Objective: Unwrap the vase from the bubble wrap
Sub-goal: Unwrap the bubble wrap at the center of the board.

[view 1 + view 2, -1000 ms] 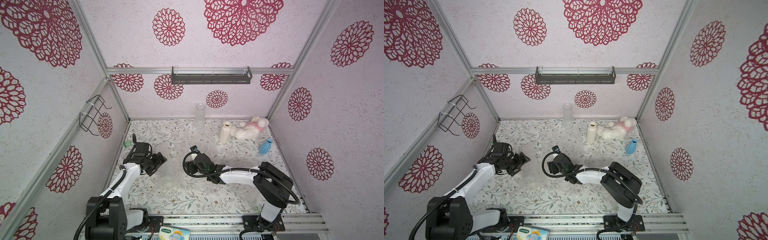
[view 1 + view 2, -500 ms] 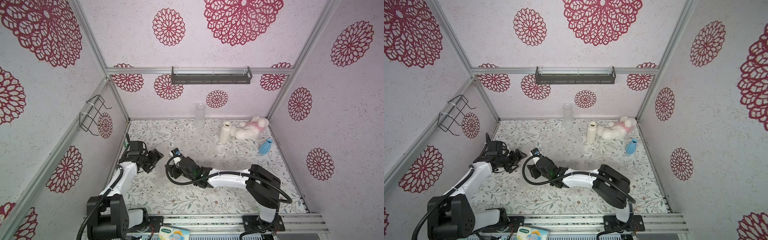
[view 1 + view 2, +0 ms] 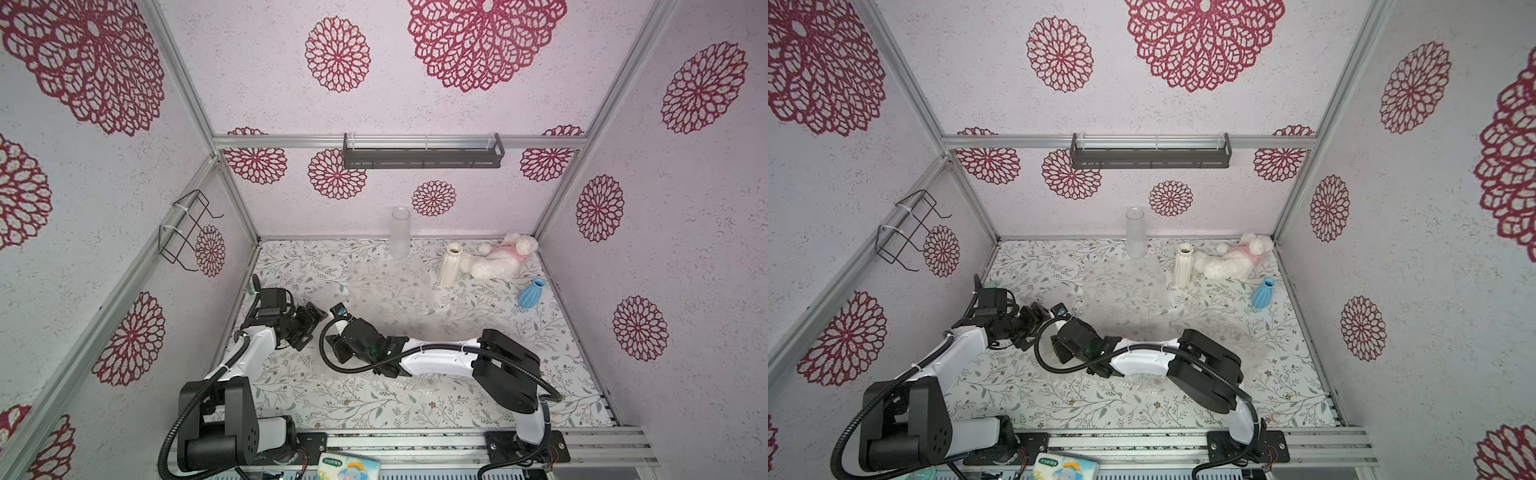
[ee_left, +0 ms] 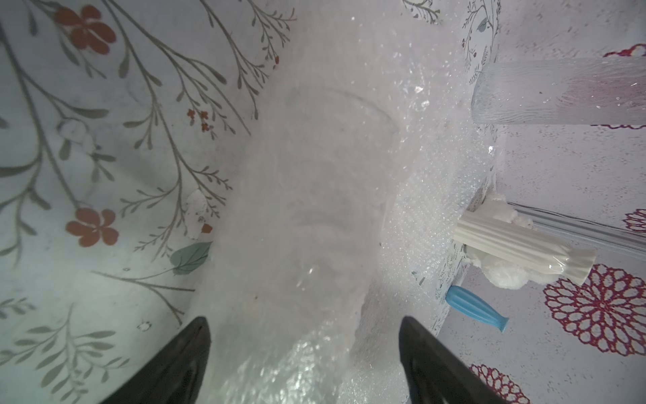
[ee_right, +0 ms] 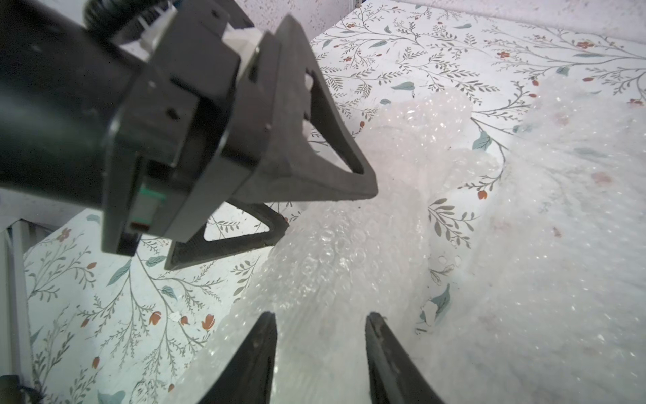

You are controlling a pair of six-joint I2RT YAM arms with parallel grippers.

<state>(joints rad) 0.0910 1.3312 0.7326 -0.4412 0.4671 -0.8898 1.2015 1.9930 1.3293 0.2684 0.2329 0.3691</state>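
Bubble wrap (image 5: 349, 245), crinkly, left fingers (image 4: 181, 356) spread wide, right fingers (image 5: 251, 360) astride, grip unclear

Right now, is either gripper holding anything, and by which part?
Left gripper: fingers wide open, astride the bubble wrap, no grip. Right gripper: fingers straddle a fold of the wrap with a gap showing; a pinch cannot be told.

crinkly, glossy clear plastic bubble wrap (image 5: 349, 262)
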